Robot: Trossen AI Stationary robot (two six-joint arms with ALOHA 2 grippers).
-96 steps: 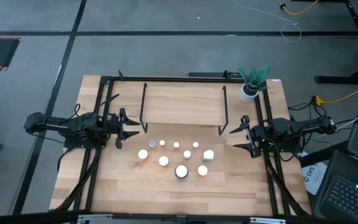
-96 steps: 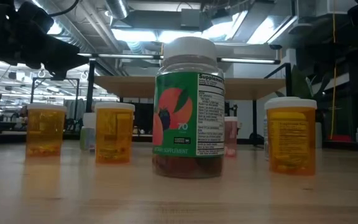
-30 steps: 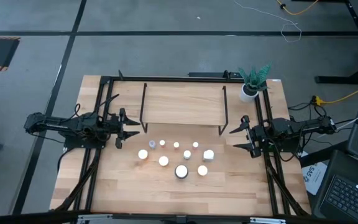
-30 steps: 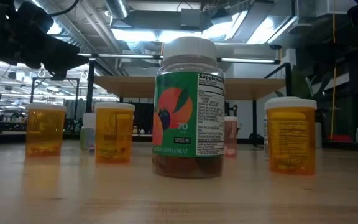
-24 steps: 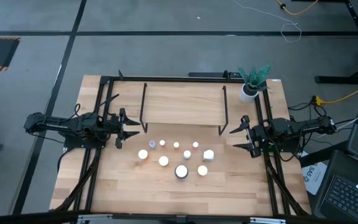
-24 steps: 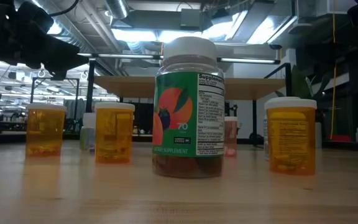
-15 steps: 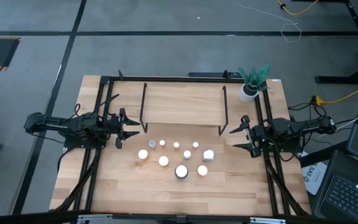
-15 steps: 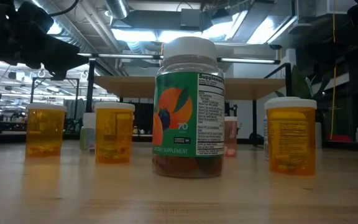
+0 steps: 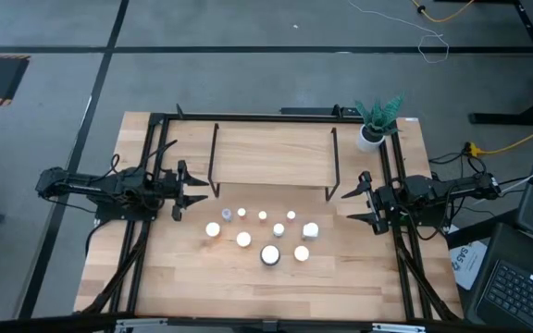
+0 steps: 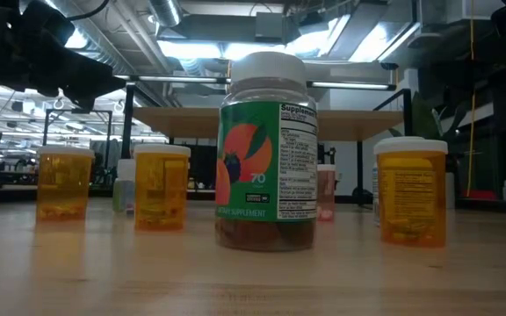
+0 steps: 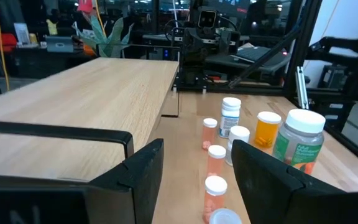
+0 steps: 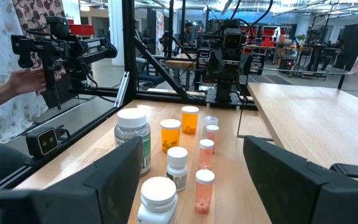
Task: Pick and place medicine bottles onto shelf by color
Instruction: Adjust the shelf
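Note:
Several white-capped medicine bottles (image 9: 265,235) stand upright on their bases in a cluster on the tabletop, in front of the shelf (image 9: 273,154). The largest, with a green label (image 10: 267,154), stands nearest the front; orange ones (image 10: 160,187) flank it. My left gripper (image 9: 195,190) is open at the table's left, level with the cluster and pointing toward it. My right gripper (image 9: 352,205) is open at the table's right, pointing toward the cluster. Both touch nothing. The bottles also show in the left wrist view (image 11: 268,129) and the right wrist view (image 12: 170,135).
A white pot with a green plant (image 9: 376,123) stands at the table's far right corner. Black frame rails (image 9: 138,250) run along the table's left and right sides. A person's hand (image 12: 27,79) shows beyond the table in the right wrist view.

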